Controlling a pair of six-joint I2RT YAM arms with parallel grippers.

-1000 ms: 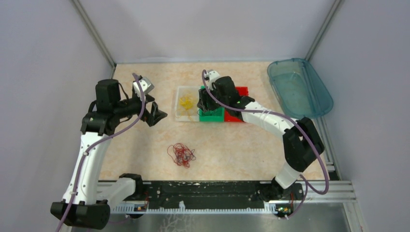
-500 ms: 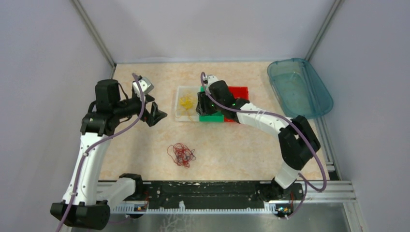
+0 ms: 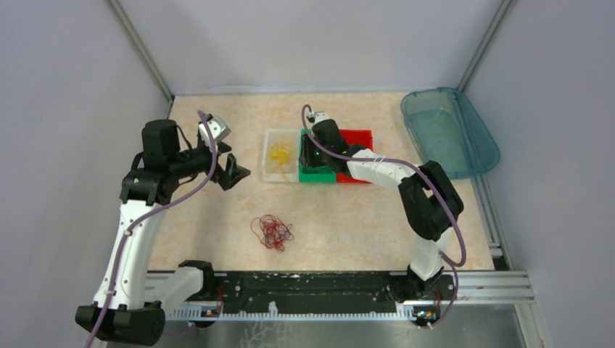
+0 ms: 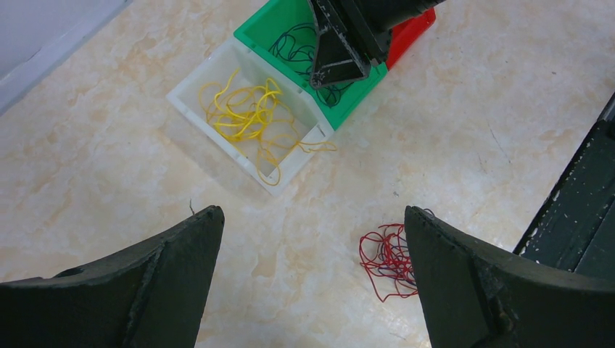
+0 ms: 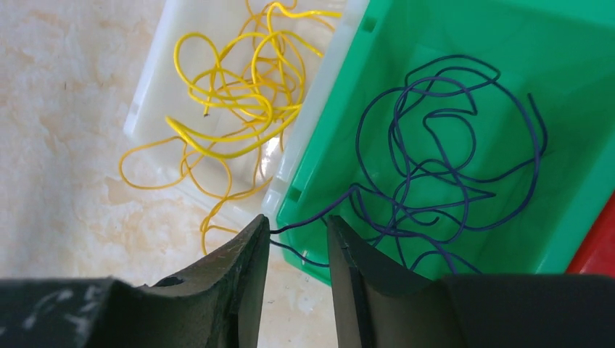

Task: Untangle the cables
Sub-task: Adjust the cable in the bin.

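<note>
A strand of thin dark-purple curly wire [image 5: 435, 181] is seen crossing the narrow gap between the right gripper's [image 5: 296, 232] unclosed fingers; the left gripper [image 4: 312, 217] is spread wide.

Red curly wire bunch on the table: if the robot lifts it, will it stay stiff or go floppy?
Probably floppy: the tangled bunch of thin red curly wires lies in loose loops, so strands would likely dangle. Being so thin, it is probably light. The loops interlock, so it may lift as one clump.
</note>
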